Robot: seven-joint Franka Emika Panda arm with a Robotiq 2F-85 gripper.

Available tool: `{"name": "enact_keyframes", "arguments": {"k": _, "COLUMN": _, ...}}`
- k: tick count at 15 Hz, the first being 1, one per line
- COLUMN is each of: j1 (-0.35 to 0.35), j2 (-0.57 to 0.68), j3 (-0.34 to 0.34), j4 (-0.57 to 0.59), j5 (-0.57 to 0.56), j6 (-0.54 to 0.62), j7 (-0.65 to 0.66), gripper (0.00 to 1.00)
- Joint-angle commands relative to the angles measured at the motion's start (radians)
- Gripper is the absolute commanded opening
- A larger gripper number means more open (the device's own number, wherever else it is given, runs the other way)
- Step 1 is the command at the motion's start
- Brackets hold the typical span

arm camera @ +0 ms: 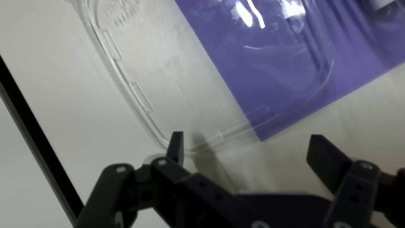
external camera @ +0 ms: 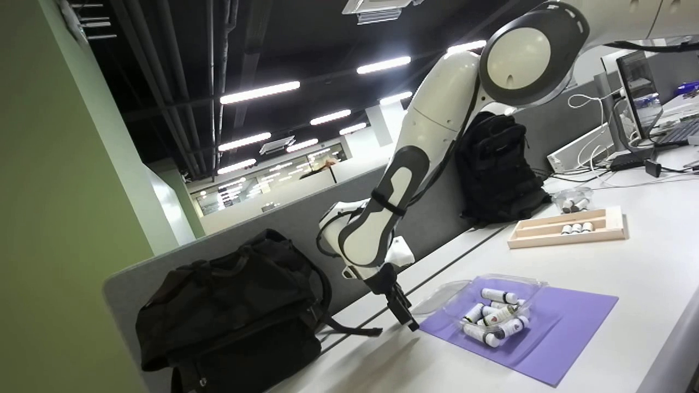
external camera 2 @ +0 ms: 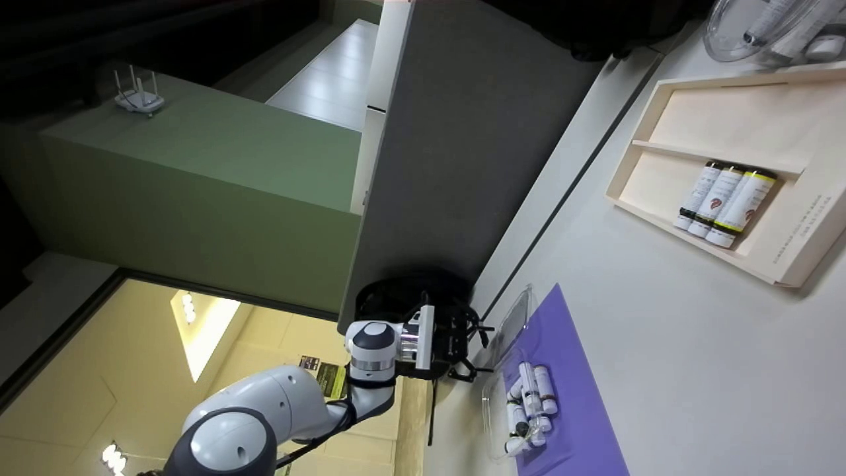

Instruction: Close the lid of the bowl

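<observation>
The bowl, a clear plastic container (external camera: 516, 279) holding several small white bottles, stands open on the purple mat (external camera: 581, 327). It also shows in an exterior view (external camera 2: 488, 416). Its thin clear lid (external camera: 441, 297) is folded out beside it, partly over the mat and partly over the white table. The lid (arm camera: 177, 69) fills much of the wrist view. My gripper (external camera: 413, 327) is low over the table by the lid's outer corner. In the wrist view the gripper (arm camera: 246, 141) is open and empty. One fingertip overlaps the lid's corner; I cannot tell whether it touches.
A black backpack (external camera: 235, 305) lies close behind the gripper, against the grey partition (external camera: 431, 218). Another backpack (external camera: 497, 169) stands farther along. A wooden tray (external camera: 568, 240) with 3 bottles and another clear container (external camera: 573, 196) are on the table.
</observation>
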Motion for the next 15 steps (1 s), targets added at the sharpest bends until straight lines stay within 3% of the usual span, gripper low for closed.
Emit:
{"name": "enact_keyframes", "arguments": {"k": 1, "j1": 0.036, "j2": 0.079, "j3": -0.035, "j4": 0.155, "j5": -0.03, "j6": -0.105, "j7": 0.022, "gripper": 1.0}}
{"name": "enact_keyframes", "arguments": {"k": 15, "j1": 0.085, "j2": 0.205, "j3": -0.135, "j4": 0.385, "j5": -0.118, "j6": -0.31, "j7": -0.001, "gripper": 1.0}}
